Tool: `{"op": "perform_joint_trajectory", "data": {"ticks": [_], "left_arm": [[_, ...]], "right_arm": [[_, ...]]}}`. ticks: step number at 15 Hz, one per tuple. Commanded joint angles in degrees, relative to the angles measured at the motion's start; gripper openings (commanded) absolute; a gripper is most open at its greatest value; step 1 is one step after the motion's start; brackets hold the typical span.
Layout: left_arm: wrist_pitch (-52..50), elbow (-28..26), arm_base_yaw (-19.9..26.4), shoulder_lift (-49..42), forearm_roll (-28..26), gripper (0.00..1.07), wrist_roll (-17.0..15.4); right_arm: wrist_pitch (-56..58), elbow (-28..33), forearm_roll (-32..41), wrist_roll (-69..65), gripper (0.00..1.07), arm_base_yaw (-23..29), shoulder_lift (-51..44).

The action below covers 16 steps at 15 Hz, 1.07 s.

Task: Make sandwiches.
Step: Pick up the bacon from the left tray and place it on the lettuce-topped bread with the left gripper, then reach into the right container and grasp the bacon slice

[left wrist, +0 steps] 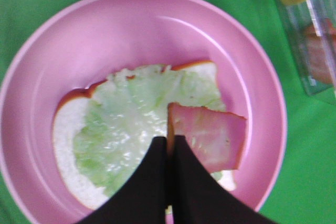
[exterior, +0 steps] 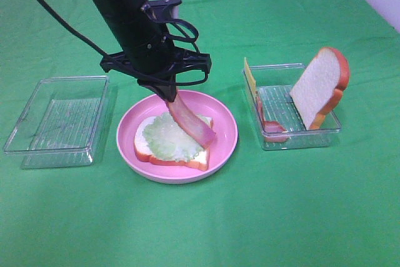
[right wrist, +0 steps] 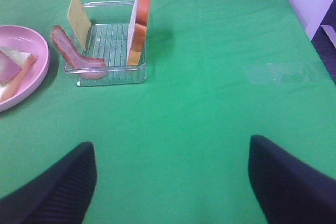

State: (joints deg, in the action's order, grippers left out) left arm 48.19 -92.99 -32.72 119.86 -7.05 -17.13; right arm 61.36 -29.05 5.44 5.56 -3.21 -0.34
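**Left claw** (exterior: 169, 97), exterior high and left wrist views: the two black fingers (left wrist: 152, 182) are pinched together on the upper end of a reddish-pink bacon strip (exterior: 195, 124). The strip hangs slanted from the grip. Its lower end reaches the pale green lettuce leaf (exterior: 164, 139), though the views do not show whether it actually touches.

**Plate:** the lettuce leaf lies flat on a white bread slice with orange-brown crust (exterior: 141, 148), covering most of it. The slice lies flat in a round pink plate (exterior: 226, 123) at the middle of the green cloth-covered counter (exterior: 281, 217).

**Trays:** a clear plastic rectangular tray (exterior: 301, 142) stands on the counter to the right of the plate.
- A second white bread slice (exterior: 319, 85) stands on edge inside it, leaning against the tray's far right corner.
- A thin yellow cheese square (exterior: 250, 76) stands upright against the wall nearest the plate.
- A second bacon strip (exterior: 272, 127) lies partly on the tray floor and partly up that same wall.

Another clear tray (exterior: 59, 117) stands to the left of the plate.

**Right claw** (right wrist: 173, 182), right wrist view only: the fingers are spread wide with nothing between them, above bare green cloth and well apart from the tray.
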Motion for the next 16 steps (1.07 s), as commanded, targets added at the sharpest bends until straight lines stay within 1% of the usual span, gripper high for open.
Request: {"op": "perform_joint_trajectory", "data": {"ticks": [1, 3, 5, 7, 8, 9, 11, 13, 16], "left_arm": [[0.8, -0.06, 0.11, 0.11, 2.35, 0.0, -1.95], [1.78, -0.06, 0.11, 1.55, 0.97, 0.0, -1.95], [3.27, -0.06, 0.11, 2.46, 1.43, 0.14, -1.95], [3.9, -0.06, 0.17, 2.01, 2.58, 0.52, -1.95], [3.84, -0.06, 0.17, 1.32, 3.78, 0.69, -1.95], [3.84, -0.17, 0.17, 0.46, 5.33, 0.81, -1.66], [4.07, -0.17, 0.17, -1.43, 7.68, 0.83, -1.09], [7.45, -0.17, 0.17, -6.82, 11.23, 0.83, -0.74], [13.92, -0.17, 0.17, -13.52, 13.18, 0.83, -0.52]], "right_arm": [[-0.57, 0.06, -0.23, 0.57, 0.76, -0.34, -0.63], [-0.57, 0.06, -0.23, 0.57, 0.76, -0.34, -0.63], [-0.57, 0.06, -0.23, 0.57, 0.76, -0.34, -0.63], [-0.57, 0.06, -0.23, 0.57, 0.76, -0.34, -0.63], [-0.57, 0.06, -0.23, 0.57, 0.76, -0.34, -0.63], [-0.57, 0.06, -0.23, 0.57, 0.76, -0.34, -0.63], [-0.57, 0.06, -0.23, 0.57, 0.76, -0.34, -0.63], [-0.57, 0.06, -0.23, 0.57, 0.76, -0.34, -0.63], [-0.57, 0.06, -0.23, 0.57, 0.76, -0.34, -0.63]]}}
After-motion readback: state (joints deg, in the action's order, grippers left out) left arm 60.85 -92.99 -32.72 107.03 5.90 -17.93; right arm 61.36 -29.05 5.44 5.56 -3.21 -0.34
